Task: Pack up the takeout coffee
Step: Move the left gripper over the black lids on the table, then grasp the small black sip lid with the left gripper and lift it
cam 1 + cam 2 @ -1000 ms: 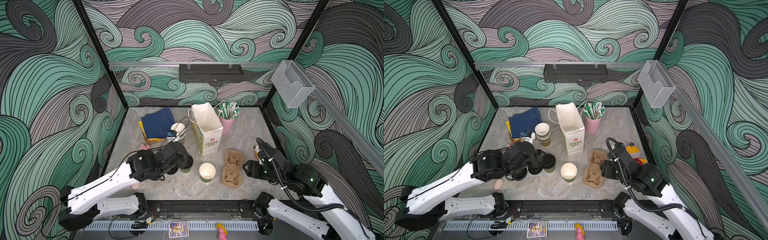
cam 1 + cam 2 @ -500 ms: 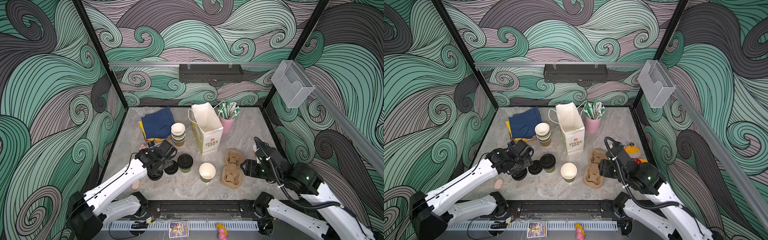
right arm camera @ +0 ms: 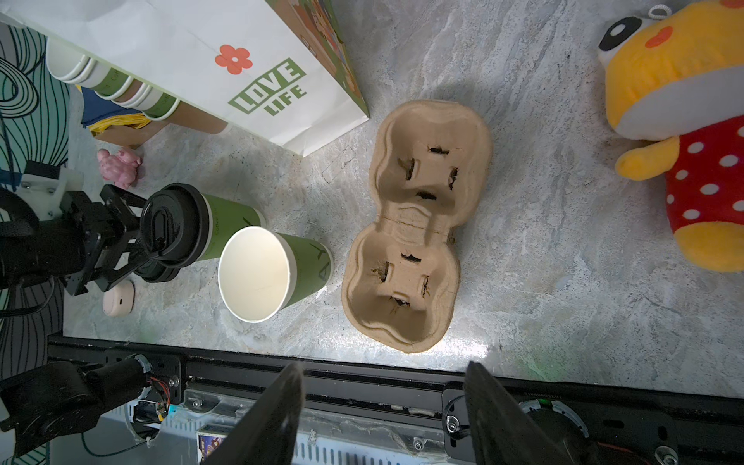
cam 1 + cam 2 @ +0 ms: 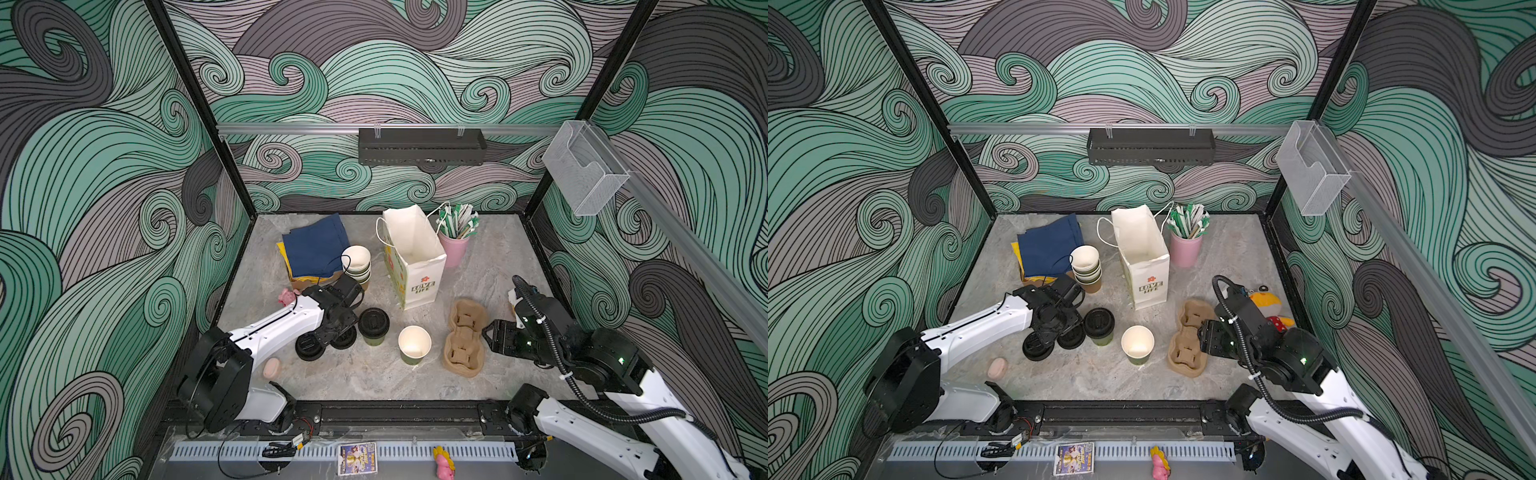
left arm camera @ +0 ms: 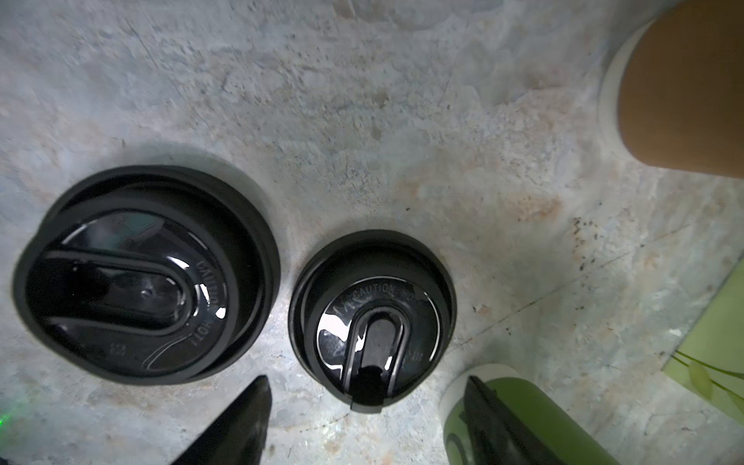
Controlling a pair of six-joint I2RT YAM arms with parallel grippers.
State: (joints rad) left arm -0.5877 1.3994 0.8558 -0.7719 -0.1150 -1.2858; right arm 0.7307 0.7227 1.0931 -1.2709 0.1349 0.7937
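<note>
The left claw [image 4: 334, 332] has drawn back from the lidded cup [image 4: 374, 324] and hangs released over a loose lid [image 5: 372, 318], probably meant for the open cup [image 4: 414, 343] nearby on the table [image 4: 478, 270]; the right claw [image 3: 382, 372] waits released by the carrier [image 4: 465, 336].

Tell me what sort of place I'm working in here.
Likely a mock coffee-takeout counter inside a robot test booth: wave-print walls around a stone-look tabletop, a lidded green cup, a pulp cup carrier, a paper bag.

The left arm [image 4: 276, 328] and right arm [image 4: 606, 361] have white shells with black joints. The left pincer [image 5: 367, 380] and right pincer [image 3: 384, 364] are black.
</note>
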